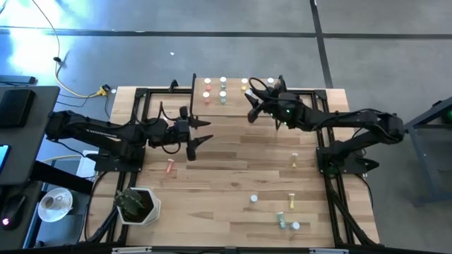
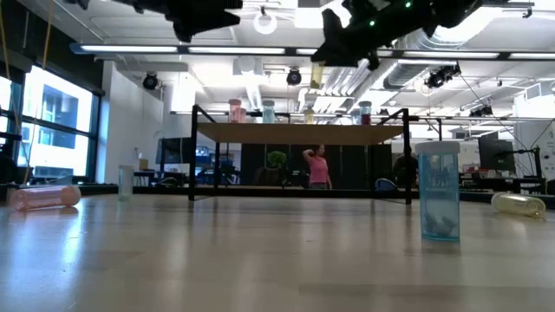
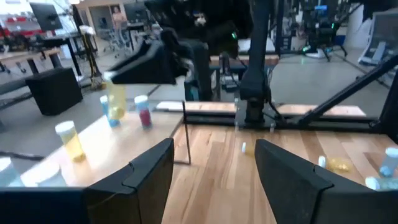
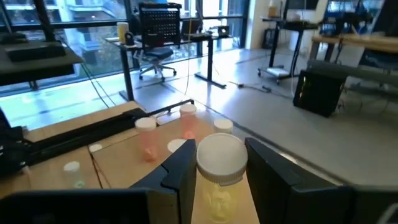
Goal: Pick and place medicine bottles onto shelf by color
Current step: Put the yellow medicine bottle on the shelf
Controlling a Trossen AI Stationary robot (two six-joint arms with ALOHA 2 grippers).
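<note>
The shelf [image 1: 236, 99] stands at the table's far edge and carries several white-capped bottles, among them pink ones [image 4: 146, 135] and a yellow one [image 3: 71, 142]. My right gripper [image 1: 251, 106] hovers over the shelf's right part, shut on a yellow bottle [image 4: 217, 186]. In the low view the yellow bottle [image 2: 316, 76] hangs above the shelf board [image 2: 299, 132]. My left gripper [image 1: 201, 134] is open and empty, raised over the table just in front of the shelf's left end. My right gripper pinches the yellow bottle between its two fingers [image 4: 180, 171], on the sides of the white cap [image 4: 219, 158]. The bottle is upright and lifted clear above the shelf board.
Loose bottles lie on the table: a pink one [image 1: 169, 167] at the left, a yellow one [image 1: 294, 159] at the right, and several near the front right [image 1: 286, 212]. A blue bottle [image 2: 438, 191] stands upright. A white pot with a plant [image 1: 138, 204] stands at the front left.
</note>
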